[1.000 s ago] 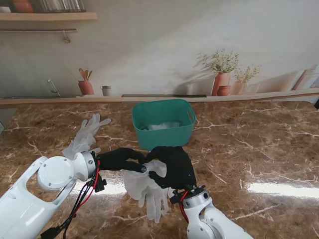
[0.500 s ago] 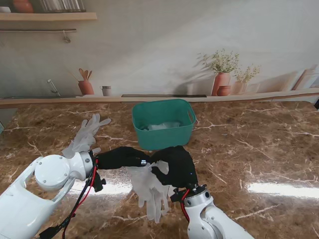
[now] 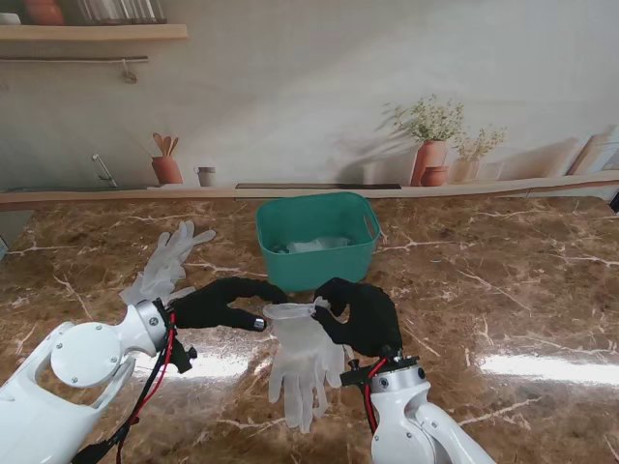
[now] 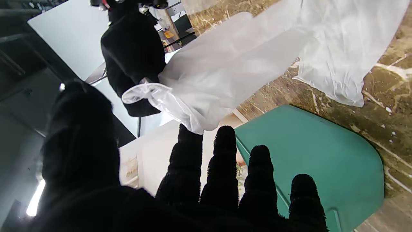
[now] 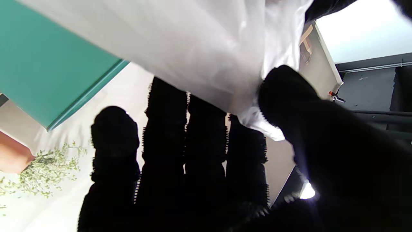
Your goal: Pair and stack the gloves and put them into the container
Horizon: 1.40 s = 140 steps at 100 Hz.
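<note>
The marble table (image 3: 522, 290) fills the stand view, and the green container (image 3: 317, 240) stands at its middle toward the far side, with some pale material already inside; it has not moved over the last second. Just nearer to me than the container, the held gloves (image 3: 302, 358) hang as a white, limp bundle, cuffs up and fingers drooping toward the table. A second ago this bundle was bunched between the two hands; now it is drawn out longer and flatter, and its cuff edge sits higher and closer to the container's near wall.

The left hand (image 3: 224, 303) has shifted slightly left and its fingers have opened out; its fingertips reach the cuff's left end, but whether they pinch it I cannot tell, and in the left wrist view only one fingertip (image 4: 190, 135) touches the film. The right hand (image 3: 360, 314) has risen a little and moved mainly to the right, and it grasps the cuff's right end, thumb (image 5: 283, 93) pressed against the material.

The spare gloves (image 3: 166, 261) lie on the table at far left, unchanged.
</note>
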Available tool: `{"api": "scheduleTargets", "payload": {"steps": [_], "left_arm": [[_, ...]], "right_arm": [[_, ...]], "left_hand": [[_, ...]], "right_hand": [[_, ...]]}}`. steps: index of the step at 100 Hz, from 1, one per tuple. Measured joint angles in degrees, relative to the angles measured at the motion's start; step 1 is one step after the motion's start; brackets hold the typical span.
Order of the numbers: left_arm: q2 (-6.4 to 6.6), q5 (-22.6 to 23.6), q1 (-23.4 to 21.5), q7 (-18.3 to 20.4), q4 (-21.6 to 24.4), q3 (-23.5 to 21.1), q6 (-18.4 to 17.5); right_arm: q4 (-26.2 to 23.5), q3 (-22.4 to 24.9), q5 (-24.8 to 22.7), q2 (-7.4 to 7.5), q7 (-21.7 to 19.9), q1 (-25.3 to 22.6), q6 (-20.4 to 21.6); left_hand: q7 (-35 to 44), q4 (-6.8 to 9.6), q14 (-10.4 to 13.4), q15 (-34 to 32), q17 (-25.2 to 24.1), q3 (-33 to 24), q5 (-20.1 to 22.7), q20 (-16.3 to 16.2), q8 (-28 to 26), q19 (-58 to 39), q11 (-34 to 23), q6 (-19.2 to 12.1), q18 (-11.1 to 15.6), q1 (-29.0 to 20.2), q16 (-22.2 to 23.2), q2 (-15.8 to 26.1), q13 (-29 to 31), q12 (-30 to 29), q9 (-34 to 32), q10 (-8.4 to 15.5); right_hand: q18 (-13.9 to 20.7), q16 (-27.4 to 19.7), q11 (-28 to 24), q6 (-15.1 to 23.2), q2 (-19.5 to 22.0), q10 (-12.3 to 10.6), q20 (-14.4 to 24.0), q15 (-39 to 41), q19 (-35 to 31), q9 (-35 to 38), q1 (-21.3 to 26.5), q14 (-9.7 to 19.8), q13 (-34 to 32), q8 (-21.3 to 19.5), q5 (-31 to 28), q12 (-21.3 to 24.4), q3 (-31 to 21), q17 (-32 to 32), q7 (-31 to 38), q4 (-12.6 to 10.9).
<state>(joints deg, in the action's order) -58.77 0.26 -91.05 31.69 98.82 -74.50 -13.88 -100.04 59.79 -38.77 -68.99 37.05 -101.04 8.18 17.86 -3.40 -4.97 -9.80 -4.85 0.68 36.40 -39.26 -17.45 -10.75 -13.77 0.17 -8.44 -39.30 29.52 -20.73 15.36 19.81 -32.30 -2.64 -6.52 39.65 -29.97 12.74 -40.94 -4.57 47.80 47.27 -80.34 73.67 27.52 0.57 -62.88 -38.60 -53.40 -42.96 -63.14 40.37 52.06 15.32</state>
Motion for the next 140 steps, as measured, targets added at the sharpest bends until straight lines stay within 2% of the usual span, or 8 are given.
{"api": "scheduleTargets", "payload": {"steps": [11, 20, 37, 49, 60, 91, 116, 140], "left_arm": [[0.18, 3.2, -0.23, -3.11, 0.02, 1.01, -3.22], [0.17, 7.22, -0.27, -5.9, 0.06, 1.89, -4.74], [-0.21, 12.53, -0.36, -11.51, 0.07, 3.27, -6.27], [-1.26, 14.52, -0.71, -18.74, -0.15, 4.39, -7.06], [-2.46, 11.44, -1.46, -19.53, -0.04, 4.48, -7.5], [-0.96, 5.63, -5.93, -7.66, 6.49, 0.13, -6.73], [0.45, -0.03, -9.79, -1.44, 10.34, -3.18, -6.77], [1.6, -3.68, -11.57, 3.71, 11.74, -3.93, -6.72]], "right_arm": [[-0.64, 0.14, 0.31, -0.1, -0.48, -0.28, -0.25], [-1.36, 0.35, 0.79, -0.16, -1.06, -0.6, -0.53], [-2.57, 0.81, 2.22, -0.25, -1.96, -1.19, -0.62], [-3.37, 1.22, 3.08, -0.27, -2.88, -1.73, -0.38], [-4.99, 2.35, 3.87, -0.25, -5.11, -3.15, 0.23], [-10.83, 6.74, 4.23, 1.19, -12.92, -9.09, 4.07], [-16.16, 10.22, 7.72, 2.85, -21.74, -15.31, 7.51], [-19.59, 12.48, 8.08, 3.88, -24.32, -20.11, 10.18]], "left_hand": [[-2.78, 0.25, -0.02, 0.21, -0.01, -0.62, -3.67, -1.97, 2.8, -0.48, 0.0, -0.15, -0.01, -3.5, -0.02, -4.69, 1.35, -0.6, -0.15, 0.49], [-2.99, -1.24, -0.04, 0.16, 0.0, -28.26, -4.89, -3.47, 5.48, -0.49, 0.0, -0.88, -0.01, 3.22, -0.02, -13.12, 2.61, -0.6, -0.26, 0.85], [1.7, -2.56, -0.69, -2.49, 0.05, -39.9, -4.72, -6.32, 3.36, -1.41, -2.44, -2.49, -0.01, 3.82, 1.51, -14.96, 6.08, -0.41, -2.99, 1.16], [19.02, -4.89, -1.69, -7.05, 2.0, -35.11, 3.03, -8.62, -6.14, -6.21, -6.49, -7.11, -0.13, -3.94, 5.1, -11.44, 14.04, 2.97, -14.05, 1.52], [30.83, -4.89, -3.11, -12.01, 2.3, -29.43, 10.42, -9.27, -6.4, -12.29, -8.58, -8.76, -0.57, -8.38, 8.32, -6.58, 19.96, 10.44, -26.31, 1.54], [31.2, -5.2, -4.52, -16.32, 1.48, -20.51, 12.38, -4.96, -12.99, -17.02, -11.9, -7.05, -0.62, -11.46, 11.96, 0.45, 21.55, 9.01, -29.75, -0.57], [30.22, -5.79, -5.23, -17.83, 1.45, -26.78, 13.71, -4.96, -16.57, -18.83, -13.09, -4.53, -1.24, -9.51, 13.27, 0.38, 22.98, 9.95, -32.62, -1.91], [29.94, -5.81, -5.4, -18.39, 1.45, -27.34, 13.79, -4.96, -16.58, -19.69, -13.11, -4.14, -1.32, -9.49, 13.28, 0.38, 24.19, 9.95, -33.5, -2.05]], "right_hand": [[-0.01, 0.0, -0.05, -0.14, -0.04, 0.0, -0.04, 0.72, -1.27, 0.86, 0.0, -0.2, -1.61, 0.59, -0.05, 0.54, -0.01, 1.35, 0.11, 0.0], [-0.02, 0.01, -0.53, -0.61, -0.05, 0.0, -1.26, 1.34, -2.47, 1.6, 0.13, -0.28, -2.82, 0.73, -0.24, 0.61, -0.01, 2.16, 0.13, 0.0], [-0.04, 0.14, -1.21, -0.7, -0.76, -0.01, -1.39, 2.96, -3.9, 3.58, 0.13, -0.48, -4.31, 1.98, -0.52, 0.7, -0.02, 3.81, 0.67, 0.0], [-0.15, 0.23, -1.45, -1.28, -1.52, -0.01, -2.16, 2.8, -4.65, 4.43, 0.39, -0.78, -5.74, 2.89, -0.67, 1.34, -0.03, 4.82, 0.82, 0.0], [-0.67, 0.23, -1.68, -1.38, -2.83, -0.01, -4.1, 2.93, -5.53, 5.07, 0.59, -0.87, -6.37, 5.53, -1.17, 2.14, -0.03, 5.3, 2.13, 0.0], [-0.72, 0.77, -1.98, -1.43, -4.73, 0.29, -4.81, 4.92, -6.95, 5.95, 2.38, -1.37, -7.01, 8.83, -1.63, 2.87, 0.15, 5.91, 2.78, 0.03], [-0.72, 0.84, -3.7, -1.94, -5.02, 0.46, -4.81, 6.38, -7.71, 6.34, 3.72, -1.45, -7.67, 9.97, -1.62, 2.87, 0.27, 7.19, 2.79, 0.18], [-0.72, 0.85, -5.61, -2.01, -5.05, 0.49, -4.87, 7.19, -8.96, 6.61, 3.75, -1.47, -9.4, 10.81, -1.62, 2.87, 0.27, 8.71, 2.8, 0.18]]}}
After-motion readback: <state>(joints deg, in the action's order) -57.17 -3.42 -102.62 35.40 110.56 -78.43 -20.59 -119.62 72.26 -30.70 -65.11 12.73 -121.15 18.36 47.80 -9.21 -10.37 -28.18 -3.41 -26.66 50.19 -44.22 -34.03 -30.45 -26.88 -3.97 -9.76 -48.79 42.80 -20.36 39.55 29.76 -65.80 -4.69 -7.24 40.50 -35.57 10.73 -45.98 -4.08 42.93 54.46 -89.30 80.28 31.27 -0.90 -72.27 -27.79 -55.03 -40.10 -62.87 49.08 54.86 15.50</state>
